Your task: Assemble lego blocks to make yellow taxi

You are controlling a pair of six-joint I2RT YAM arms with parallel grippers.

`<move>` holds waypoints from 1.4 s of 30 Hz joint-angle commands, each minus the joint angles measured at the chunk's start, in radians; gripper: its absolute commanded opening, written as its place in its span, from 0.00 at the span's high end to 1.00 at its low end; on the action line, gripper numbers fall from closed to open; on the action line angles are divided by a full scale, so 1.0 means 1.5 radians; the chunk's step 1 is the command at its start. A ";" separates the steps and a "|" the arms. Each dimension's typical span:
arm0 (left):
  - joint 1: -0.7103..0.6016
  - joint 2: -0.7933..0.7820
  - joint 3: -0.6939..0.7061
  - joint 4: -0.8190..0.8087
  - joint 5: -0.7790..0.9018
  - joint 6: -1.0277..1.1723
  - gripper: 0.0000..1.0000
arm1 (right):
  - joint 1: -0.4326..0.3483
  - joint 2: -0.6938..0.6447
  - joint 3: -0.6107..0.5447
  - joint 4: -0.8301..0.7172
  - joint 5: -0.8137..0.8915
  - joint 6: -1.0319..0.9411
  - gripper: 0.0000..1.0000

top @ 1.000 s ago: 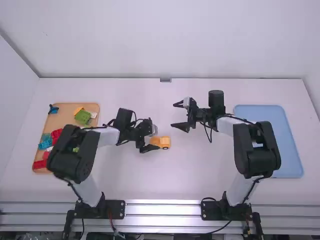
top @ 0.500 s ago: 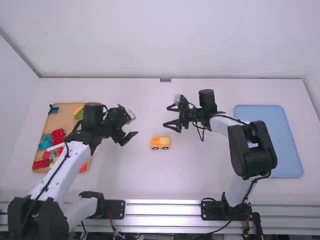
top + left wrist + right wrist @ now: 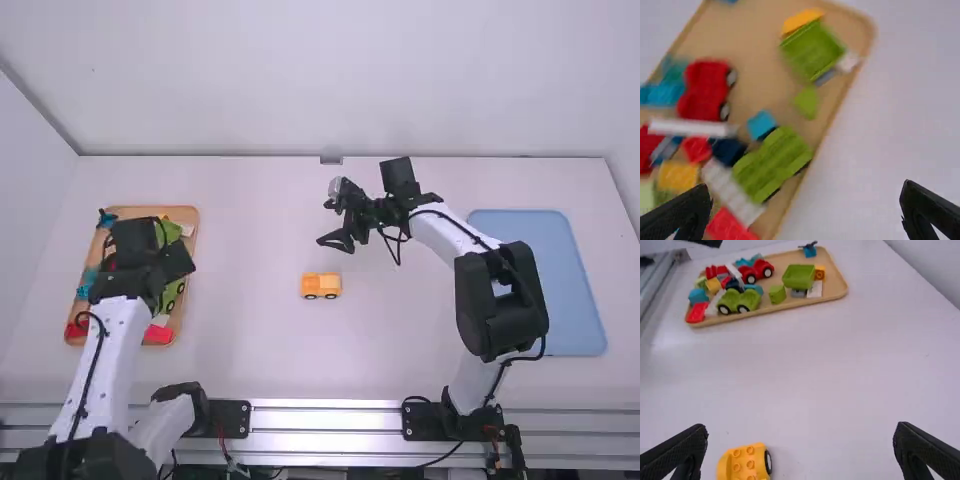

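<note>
In the high view, a yellow plastic vehicle base with black wheels [image 3: 321, 285] is seen standing alone on the white table [image 3: 260, 350], its long axis running left to right. It lies on the camera's side of the black right gripper [image 3: 325, 222], near but untouched, and the right gripper is much the closer of the two. The left arm [image 3: 100, 350] is extended over the tan wooden tray [image 3: 192, 215].

In the left wrist view, the fingers of the left gripper [image 3: 805, 187] are spread wide with nothing held. A small yellow block [image 3: 802, 20] lies along one side of a green open box [image 3: 812, 50]; another yellow block [image 3: 677, 176] is crowded among mixed pieces. One of these is probably to be fetched, so alignment with the block's long axis may be needed.

In the right wrist view, the right gripper is likewise parted and empty; the base's studs are turned upward.
</note>
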 commanded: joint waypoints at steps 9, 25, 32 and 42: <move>0.252 0.291 0.178 -0.053 0.162 0.023 0.01 | 0.000 -0.016 0.023 0.008 0.060 -0.019 0.02; 0.429 0.429 0.226 -0.206 0.142 -0.483 0.01 | -0.038 -0.016 0.023 0.023 0.060 -0.012 0.02; 0.428 0.429 0.210 -0.176 0.147 -0.454 0.01 | -0.027 -0.016 0.023 0.026 0.063 -0.018 0.01; 0.428 0.429 0.176 -0.129 0.212 -0.424 0.01 | -0.024 -0.016 0.023 0.026 0.063 -0.024 0.01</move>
